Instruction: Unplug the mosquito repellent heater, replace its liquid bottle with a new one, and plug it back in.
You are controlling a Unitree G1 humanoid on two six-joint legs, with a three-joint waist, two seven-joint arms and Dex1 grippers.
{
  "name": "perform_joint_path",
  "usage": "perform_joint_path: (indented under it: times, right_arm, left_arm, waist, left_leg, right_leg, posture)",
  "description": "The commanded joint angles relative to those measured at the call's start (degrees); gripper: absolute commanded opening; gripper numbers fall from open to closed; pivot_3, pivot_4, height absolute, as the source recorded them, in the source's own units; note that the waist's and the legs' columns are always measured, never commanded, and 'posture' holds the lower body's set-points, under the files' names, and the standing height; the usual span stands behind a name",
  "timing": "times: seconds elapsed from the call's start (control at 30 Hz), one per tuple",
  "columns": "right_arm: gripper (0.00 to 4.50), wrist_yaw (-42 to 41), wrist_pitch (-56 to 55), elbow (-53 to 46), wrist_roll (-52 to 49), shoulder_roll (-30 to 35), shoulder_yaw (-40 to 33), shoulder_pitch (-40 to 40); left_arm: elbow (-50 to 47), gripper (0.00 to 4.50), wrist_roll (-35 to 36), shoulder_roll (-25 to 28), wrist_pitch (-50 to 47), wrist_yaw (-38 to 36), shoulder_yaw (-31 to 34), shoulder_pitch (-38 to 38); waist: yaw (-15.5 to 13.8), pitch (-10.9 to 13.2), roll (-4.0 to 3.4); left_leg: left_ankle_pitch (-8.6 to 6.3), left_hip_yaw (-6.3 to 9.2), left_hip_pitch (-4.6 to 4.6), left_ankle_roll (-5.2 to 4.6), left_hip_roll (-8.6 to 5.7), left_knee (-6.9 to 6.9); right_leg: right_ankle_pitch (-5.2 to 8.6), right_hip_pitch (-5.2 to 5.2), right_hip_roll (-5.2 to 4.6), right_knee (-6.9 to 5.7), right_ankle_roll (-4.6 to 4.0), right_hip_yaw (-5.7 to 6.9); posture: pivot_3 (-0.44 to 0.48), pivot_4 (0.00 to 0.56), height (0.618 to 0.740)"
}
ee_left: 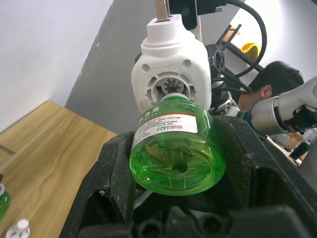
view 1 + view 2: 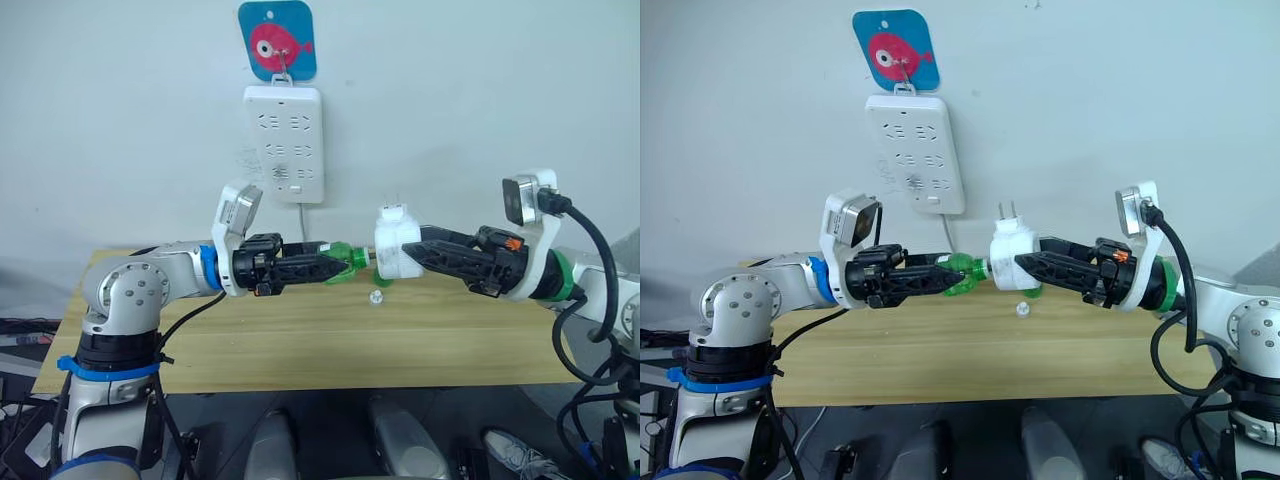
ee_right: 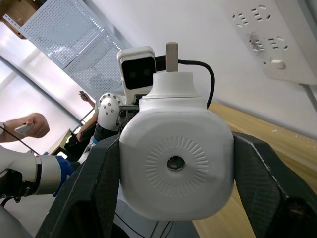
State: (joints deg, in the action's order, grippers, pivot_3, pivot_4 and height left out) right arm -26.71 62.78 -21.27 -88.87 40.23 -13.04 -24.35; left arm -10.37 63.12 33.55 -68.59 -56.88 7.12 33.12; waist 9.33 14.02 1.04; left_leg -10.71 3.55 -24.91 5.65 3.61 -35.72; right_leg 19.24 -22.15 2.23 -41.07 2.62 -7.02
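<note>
Above the wooden table point(image 2: 300, 350), under the wall power strip point(image 2: 283, 143), bottle met heater in mid-air.

Left gripper point(image 2: 325, 265) was clamped on the glossy green bottle point(image 2: 348, 262), its neck pointing sideways into the socket of the smooth white rounded heater point(image 2: 397, 243), clamped in the right gripper point(image 2: 420, 250). Both lay on one level axis; a tiny clear cap point(image 2: 376, 296) sat on the table below.

Label on the small translucent green plastic bottle point(image 1: 177, 148): a white paper band with a red stripe and rows of fine print, too small to read.
Sign on the blue rounded-square hanging card point(image 2: 277, 39): a pink fish picture, no words legible.
White multi-socket power strip point(image 2: 283, 143): faint marks, nothing readable.
</note>
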Motion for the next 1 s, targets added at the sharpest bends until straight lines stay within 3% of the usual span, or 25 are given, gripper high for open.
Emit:
perform_joint_path:
  times: [0.03,0.3,1.0]
  right_arm:
    - [2.88,0.99,-0.61,-0.77,-0.18,0.51,0.43,0.12]
    - [2.88,1.15,-1.0,-0.55,-0.86,0.75,0.7,0.26]
    - [2.88,1.48,-1.98,0.14,-0.42,1.05,0.44,-0.23]
  left_arm:
    - [-2.96,2.33,4.81,-0.41,-0.03,-2.14,1.02,1.65]
    - [-0.25,2.33,6.53,-1.49,-0.36,0.52,2.94,2.98]
    - [-2.13,2.33,3.15,0.66,1.54,-1.77,0.29,0.2]
  waist:
    - [0.0,0.0,0.0]
    - [-0.01,0.0,0.0]
    - [0.0,-0.01,-0.01]
  left_leg:
    - [0.0,0.0,0.0,0.0,0.0,0.0]
    - [0.0,0.01,-0.01,0.0,0.0,-0.02]
    - [0.0,0.02,-0.01,0.0,0.0,-0.03]
  right_leg:
    - [0.0,0.0,0.0,0.0,0.0,0.0]
    - [0.0,0.0,0.0,0.0,0.0,0.01]
    - [-0.02,0.0,0.0,-0.01,-0.03,0.01]
  posture:
    - [-0.19,0.184,0.74]
    - [-0.19,0.184,0.74]
    - [-0.192,0.18,0.74]
